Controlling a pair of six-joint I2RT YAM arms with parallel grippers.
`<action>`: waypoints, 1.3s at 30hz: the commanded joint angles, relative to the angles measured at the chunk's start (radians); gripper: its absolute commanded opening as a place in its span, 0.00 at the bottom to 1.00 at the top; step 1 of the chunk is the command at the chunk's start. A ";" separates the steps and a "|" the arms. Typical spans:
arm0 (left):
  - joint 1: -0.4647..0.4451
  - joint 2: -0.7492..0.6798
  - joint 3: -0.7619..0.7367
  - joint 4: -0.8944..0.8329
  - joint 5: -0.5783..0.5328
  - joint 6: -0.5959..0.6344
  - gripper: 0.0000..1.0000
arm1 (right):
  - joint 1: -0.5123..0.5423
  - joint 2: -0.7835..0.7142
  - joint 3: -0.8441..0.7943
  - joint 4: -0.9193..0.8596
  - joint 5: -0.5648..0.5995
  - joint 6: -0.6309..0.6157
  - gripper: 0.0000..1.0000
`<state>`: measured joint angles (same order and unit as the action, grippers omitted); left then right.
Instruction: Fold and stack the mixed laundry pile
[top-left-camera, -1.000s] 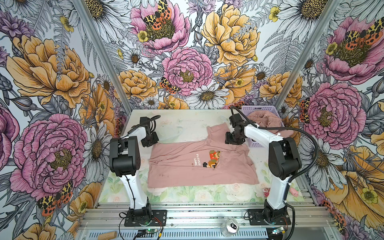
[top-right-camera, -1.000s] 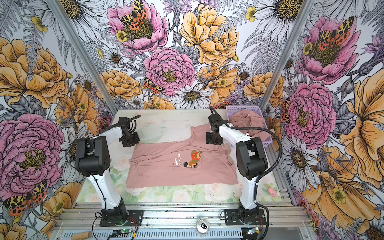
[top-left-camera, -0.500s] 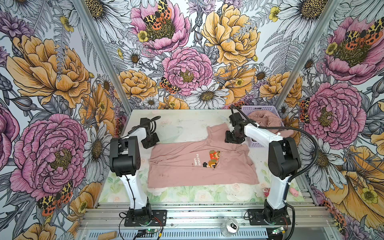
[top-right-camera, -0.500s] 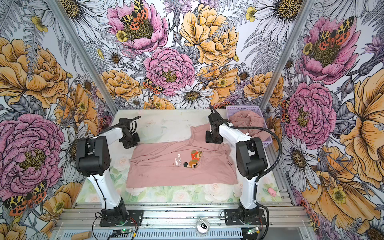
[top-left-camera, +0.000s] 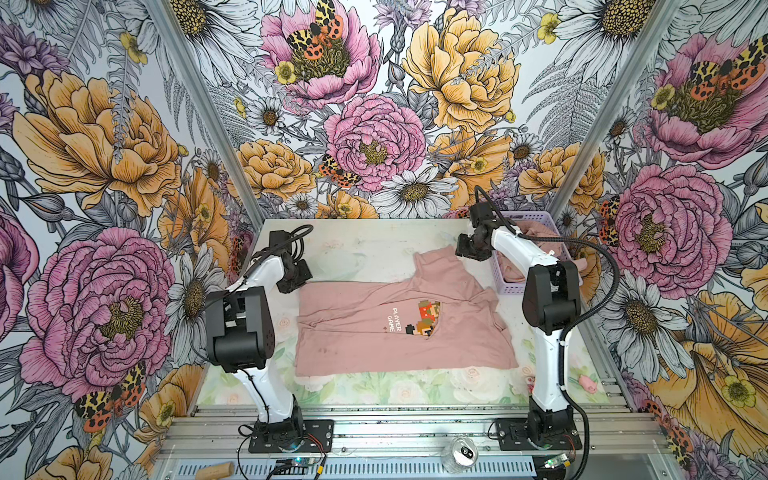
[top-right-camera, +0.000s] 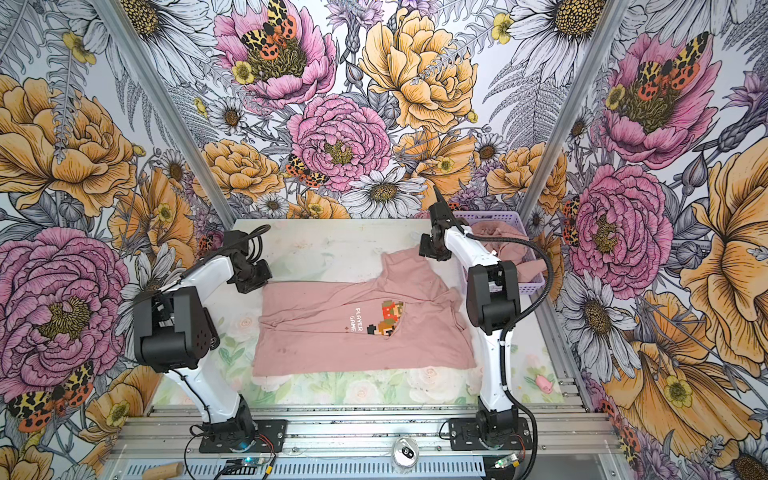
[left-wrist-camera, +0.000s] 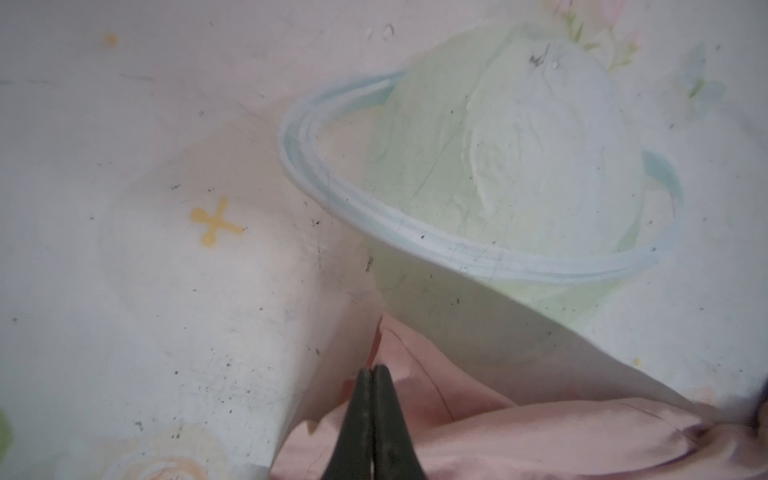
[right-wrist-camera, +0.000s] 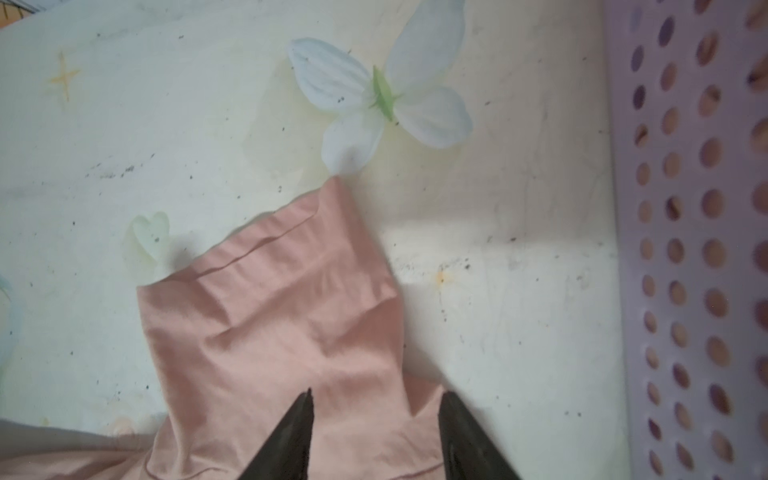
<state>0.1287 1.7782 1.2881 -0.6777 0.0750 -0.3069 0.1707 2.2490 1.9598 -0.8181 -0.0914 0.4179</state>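
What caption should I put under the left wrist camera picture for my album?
The left gripper pinches a corner of the pink T-shirt on the planet-print table.

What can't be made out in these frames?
Left wrist view: the left gripper is shut at the T-shirt corner; its fingers hide whether cloth is pinched.
Both top views: the right arm covers part of the basket, so how many garments lie inside is unclear.
Top views: a fold hides part of the print.

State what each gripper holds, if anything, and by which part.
The left gripper is shut on the T-shirt at a hem corner; the right gripper, open over the sleeve, holds nothing.
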 joint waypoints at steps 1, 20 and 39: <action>0.014 -0.028 0.001 -0.017 -0.021 -0.005 0.00 | 0.006 0.092 0.143 0.010 0.020 -0.007 0.50; 0.005 -0.005 0.004 -0.023 0.005 -0.017 0.00 | 0.021 0.385 0.478 0.009 -0.007 0.008 0.33; 0.004 0.009 0.007 -0.023 0.012 -0.020 0.00 | 0.022 0.425 0.539 0.009 -0.018 0.035 0.00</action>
<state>0.1341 1.7691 1.2881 -0.7025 0.0761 -0.3145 0.1902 2.6545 2.4584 -0.8192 -0.1070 0.4484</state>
